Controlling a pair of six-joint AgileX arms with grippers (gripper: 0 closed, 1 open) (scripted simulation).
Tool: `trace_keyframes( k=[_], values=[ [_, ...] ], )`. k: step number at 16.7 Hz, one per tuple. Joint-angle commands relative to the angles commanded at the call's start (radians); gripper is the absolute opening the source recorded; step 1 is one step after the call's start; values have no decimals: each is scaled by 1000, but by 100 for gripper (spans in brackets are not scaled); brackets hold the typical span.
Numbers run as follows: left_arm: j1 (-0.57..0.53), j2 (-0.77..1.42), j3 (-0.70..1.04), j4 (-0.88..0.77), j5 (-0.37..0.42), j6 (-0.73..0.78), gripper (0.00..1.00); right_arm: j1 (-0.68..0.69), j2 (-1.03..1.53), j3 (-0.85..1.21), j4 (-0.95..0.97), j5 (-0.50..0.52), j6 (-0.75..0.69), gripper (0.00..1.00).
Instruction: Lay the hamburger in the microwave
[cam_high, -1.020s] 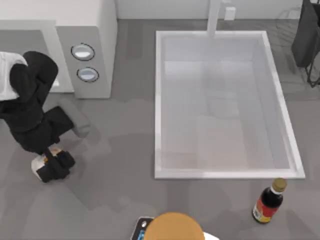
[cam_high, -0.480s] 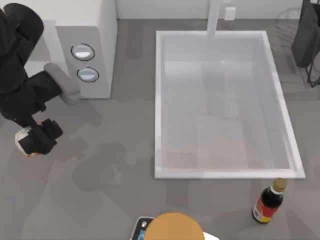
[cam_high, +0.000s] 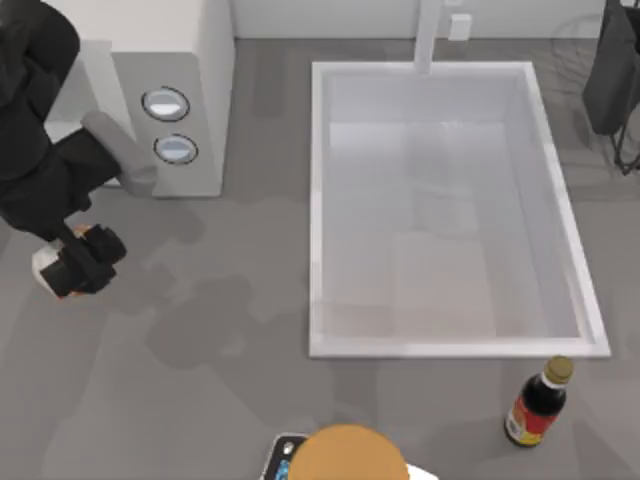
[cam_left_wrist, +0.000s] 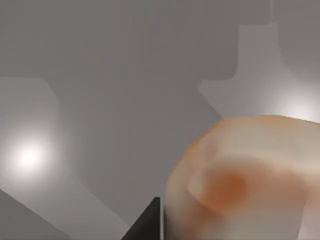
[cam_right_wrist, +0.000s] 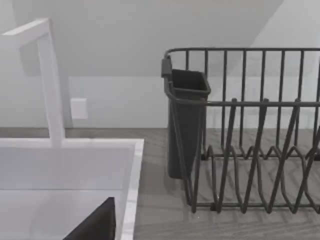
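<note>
Left gripper (cam_high: 72, 268) fingers clamped on the small rounded white, orange-blotched hamburger (cam_high: 47, 264).
It hangs above the smooth grey desk (cam_high: 220, 380), near the boxy off-white microwave (cam_high: 190, 60).

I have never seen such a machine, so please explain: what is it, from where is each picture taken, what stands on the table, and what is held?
It is a simulated robot with two arms at a kitchen table. One camera looks down from above; one sits on each wrist. From above, the left gripper is at the table's left, in front of the microwave, shut on the hamburger, which the left wrist view shows close up. The right wrist view faces a dish rack. On the table are also a sink, a dark bottle and a tan-orange dome.
</note>
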Motion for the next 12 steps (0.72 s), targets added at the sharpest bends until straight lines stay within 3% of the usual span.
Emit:
trace_keyframes(
  k=[5,12],
  values=[
    [80,33,-43,284,22,-93,0,0,0,0,0,0,0,100],
    [220,152,-214,913,54,-286,0,0,0,0,0,0,0,100]
  ],
)
